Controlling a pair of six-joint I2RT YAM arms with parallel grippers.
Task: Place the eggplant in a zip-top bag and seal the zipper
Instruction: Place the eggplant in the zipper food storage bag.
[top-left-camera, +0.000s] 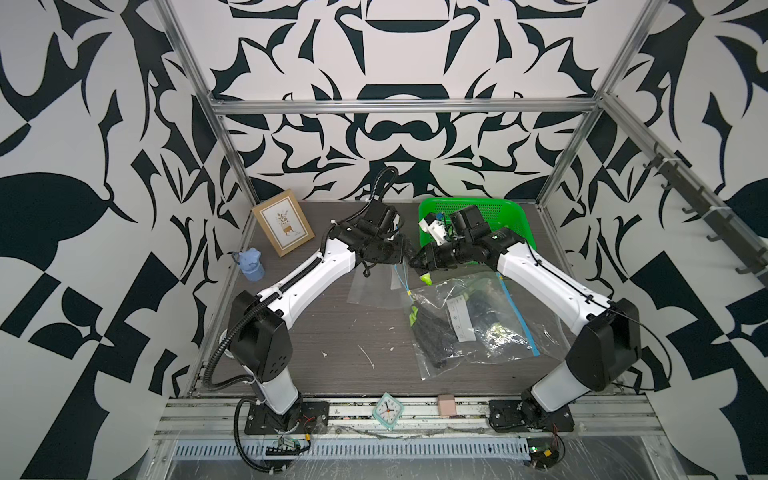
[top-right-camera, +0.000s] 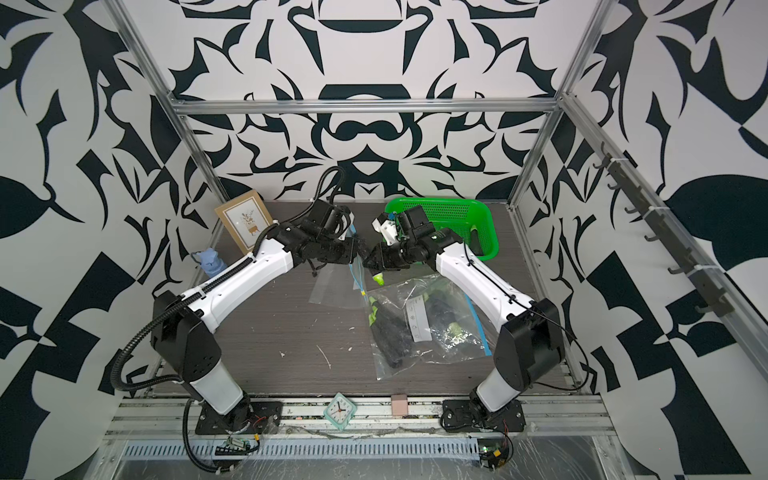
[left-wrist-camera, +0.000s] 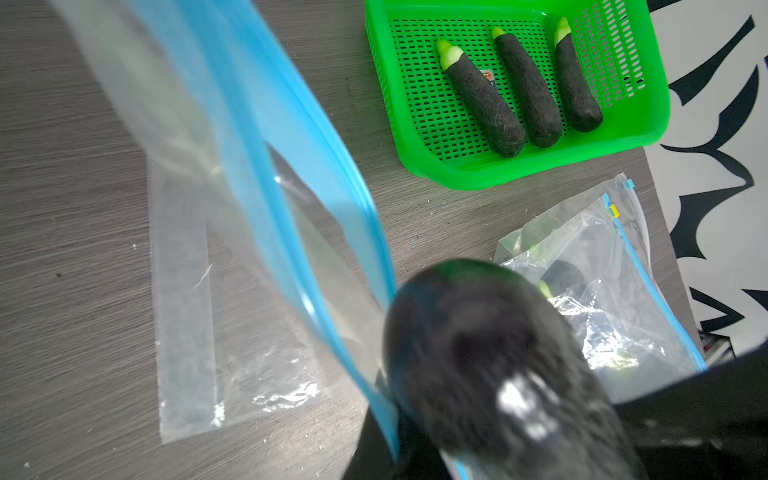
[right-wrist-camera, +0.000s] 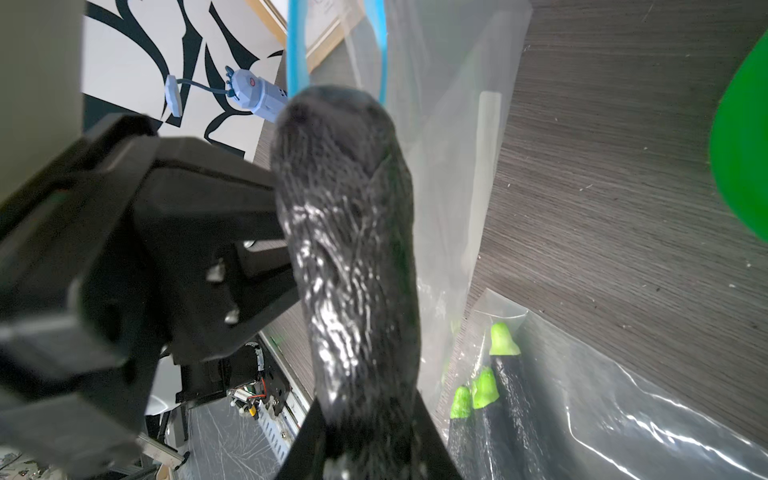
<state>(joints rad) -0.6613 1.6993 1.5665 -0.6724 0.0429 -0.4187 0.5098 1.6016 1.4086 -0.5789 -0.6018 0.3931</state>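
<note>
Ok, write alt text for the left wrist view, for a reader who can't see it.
A dark eggplant, blurred and close to the camera, sits at the blue-zippered mouth of a raised clear zip-top bag. Beyond, on the grey table, a green basket holds three more eggplants; a second bag holding eggplants lies nearby.

The left arm (top-left-camera: 307, 274) and right arm (top-left-camera: 540, 274) have glossy white link shells and boxy black joint housings. They are bolted to black base plates (top-left-camera: 286, 417) at the lower frame. A black corrugated cable (top-left-camera: 220, 353) loops at lower left. The left gripper (top-left-camera: 402, 254) and right gripper (top-left-camera: 414, 262) are matte black.
</note>
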